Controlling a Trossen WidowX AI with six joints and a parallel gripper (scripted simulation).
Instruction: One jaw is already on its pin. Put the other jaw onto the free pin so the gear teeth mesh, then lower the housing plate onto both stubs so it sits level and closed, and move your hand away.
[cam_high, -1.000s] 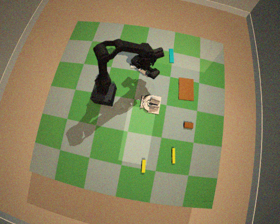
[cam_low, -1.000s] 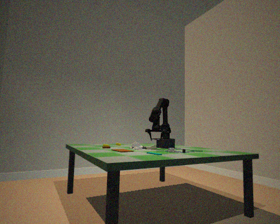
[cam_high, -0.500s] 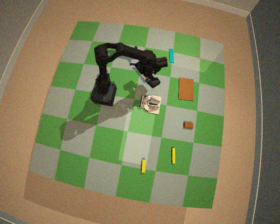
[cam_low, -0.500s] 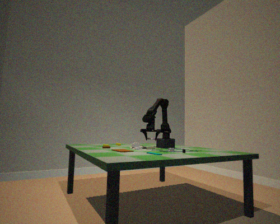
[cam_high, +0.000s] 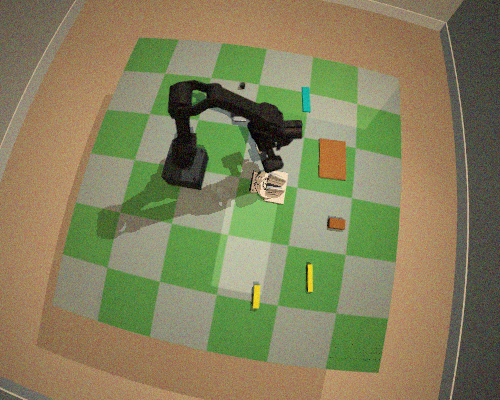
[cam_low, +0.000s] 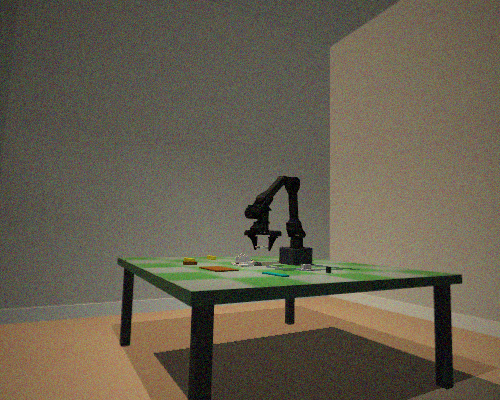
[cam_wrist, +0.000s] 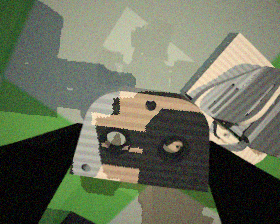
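Observation:
My gripper (cam_low: 263, 246) (cam_wrist: 143, 138) is shut on the housing plate (cam_wrist: 177, 122), a pale plate with two large round holes and a rounded edge. The plate is held well above the table. The base (cam_high: 281, 199) (cam_wrist: 235, 47) sits on the table, ahead and to the right of the held plate in the wrist view. Two ribbed grey jaws (cam_high: 275, 186) (cam_wrist: 250, 107) lie side by side over the base. Their teeth, pins and the stubs are too small or covered to judge; the held plate is not on the stubs.
An orange slab (cam_high: 332, 159) (cam_low: 218, 269), a brown block (cam_high: 336, 223), two yellow bars (cam_high: 309, 278) (cam_high: 256, 297) and a cyan bar (cam_high: 306, 99) (cam_low: 275, 273) lie around. A small pale piece (cam_high: 240, 120) (cam_low: 305, 267) and a small black piece (cam_high: 242, 86) (cam_low: 328, 269) are near the arm.

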